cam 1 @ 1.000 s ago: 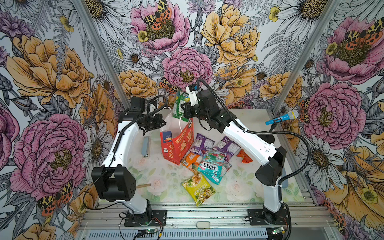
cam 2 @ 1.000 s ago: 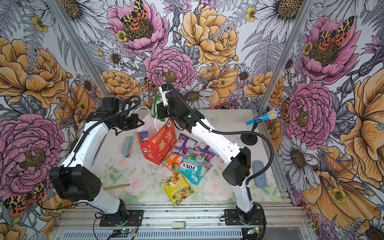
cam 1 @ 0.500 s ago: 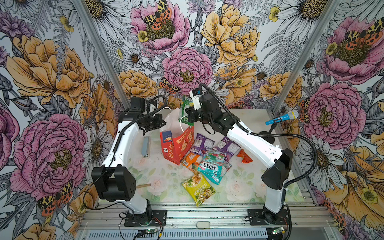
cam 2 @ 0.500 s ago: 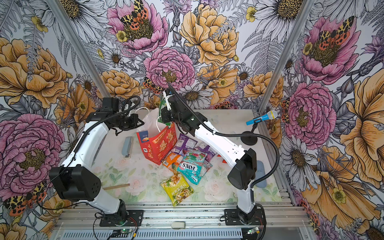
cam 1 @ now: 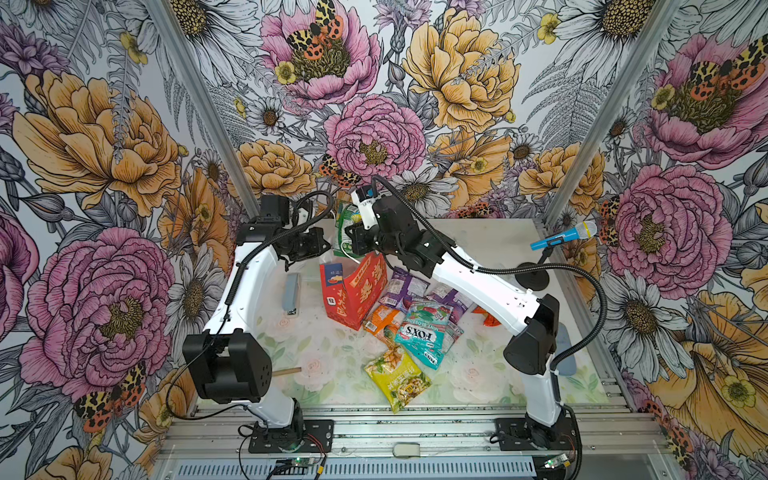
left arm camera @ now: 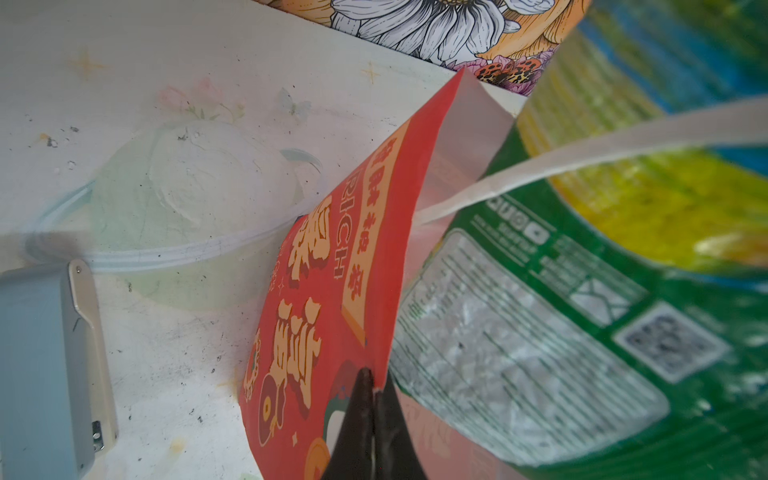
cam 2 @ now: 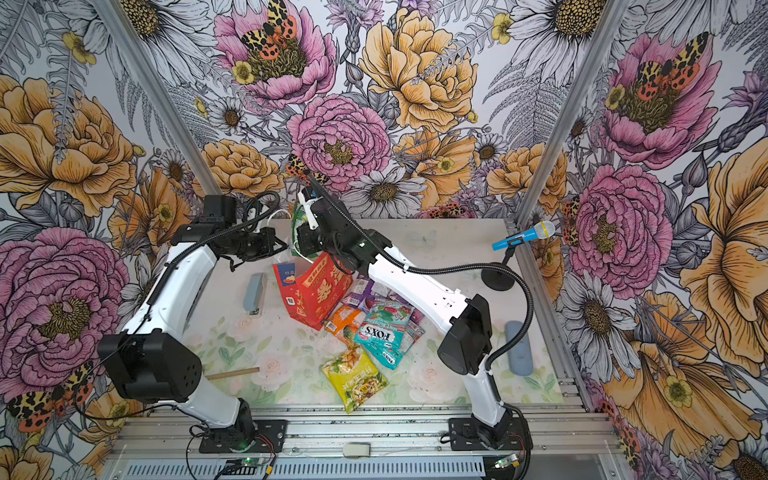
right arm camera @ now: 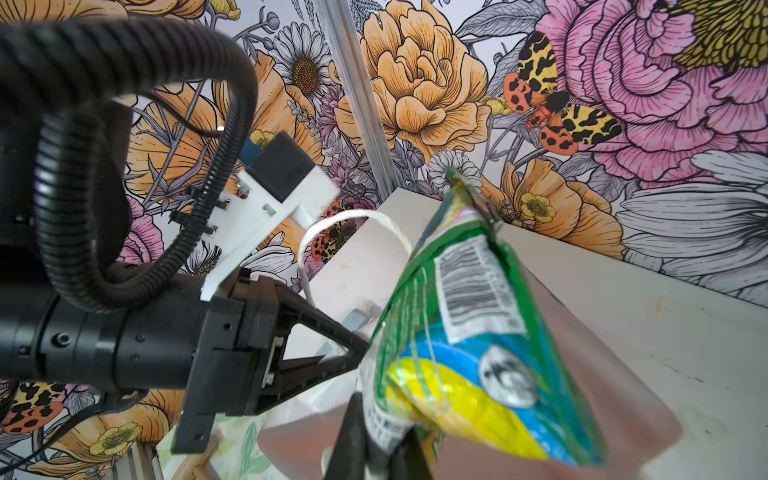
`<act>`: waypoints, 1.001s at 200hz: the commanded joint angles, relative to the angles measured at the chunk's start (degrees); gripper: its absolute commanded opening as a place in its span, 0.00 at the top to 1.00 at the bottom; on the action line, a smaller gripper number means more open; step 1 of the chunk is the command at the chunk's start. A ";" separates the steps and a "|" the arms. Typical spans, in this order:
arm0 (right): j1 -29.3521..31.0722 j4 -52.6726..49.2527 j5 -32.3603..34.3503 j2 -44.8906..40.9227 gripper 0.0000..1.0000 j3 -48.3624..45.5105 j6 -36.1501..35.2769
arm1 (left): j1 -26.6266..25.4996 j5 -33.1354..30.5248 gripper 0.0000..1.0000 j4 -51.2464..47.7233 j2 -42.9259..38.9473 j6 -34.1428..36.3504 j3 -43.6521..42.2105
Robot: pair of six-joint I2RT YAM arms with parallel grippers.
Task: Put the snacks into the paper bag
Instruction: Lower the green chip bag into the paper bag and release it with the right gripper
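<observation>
Your left gripper (left arm camera: 372,405) is pinched tight on the rim of the red paper bag (cam 1: 355,291). Your right gripper (right arm camera: 376,444) clamps the green packet (right arm camera: 461,332) at the bag's open mouth. The teal FOX'S packet (cam 1: 424,334) and yellow packet (cam 1: 398,380) lie on the table (cam 1: 328,357) beside the bag

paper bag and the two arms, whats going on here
The left gripper, jaws shut, pinches the paper bag's rim and holds it up. The right gripper holds the green packet at the bag's mouth, not yet released. The other snacks, among them the teal FOX'S packet and the yellow packet, lie on the table beside the bag.
</observation>
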 commanded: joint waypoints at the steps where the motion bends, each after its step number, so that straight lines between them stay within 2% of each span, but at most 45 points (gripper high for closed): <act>1: 0.10 2.58 -1.18 0.78 1.00 3.23 0.97 | 0.44 2.52 1.00 0.88 -1.51 -0.53 -0.63; 118: -0.08 2.67 5.09 -5.93 1.00 -5.40 -1.80 | 1.11 2.99 1.00 1.21 -1.55 -0.98 -0.80; 200: 0.10 2.67 0.77 0.43 1.00 3.14 -0.17 | 1.08 3.42 1.00 1.49 -1.55 -1.09 -0.99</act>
